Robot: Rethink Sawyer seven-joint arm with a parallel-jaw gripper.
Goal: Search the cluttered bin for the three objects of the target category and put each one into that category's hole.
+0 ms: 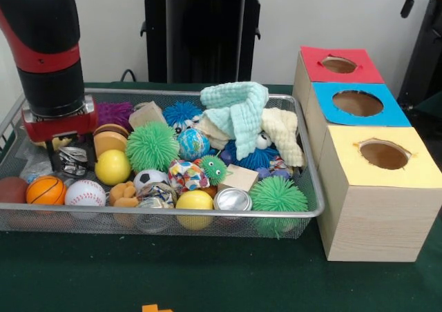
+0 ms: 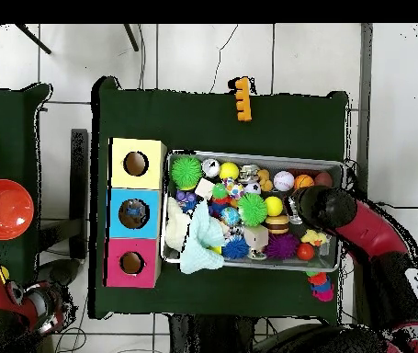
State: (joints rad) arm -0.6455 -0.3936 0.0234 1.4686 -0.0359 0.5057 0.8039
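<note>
At the left of the front view the gripper [image 1: 63, 146] hangs low in the wire bin [image 1: 304, 188], over a crushed can [image 1: 71, 161]; its fingers are released. Balls crowd the lower left: an orange basketball [image 1: 46, 190], a baseball [image 1: 85, 193]. A green cloth [image 1: 238, 108] drapes the middle heap. At right, three boxes [image 1: 376, 195] show their holes upward, ready for drops.

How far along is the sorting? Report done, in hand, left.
Done: nothing provable. The red hole, blue hole and yellow hole show no sure contents. In hand: the gripper is down among clutter at one end of the bin; whether it holds anything cannot be told. Left: the bin is packed with toys, so probably most of the job.
</note>
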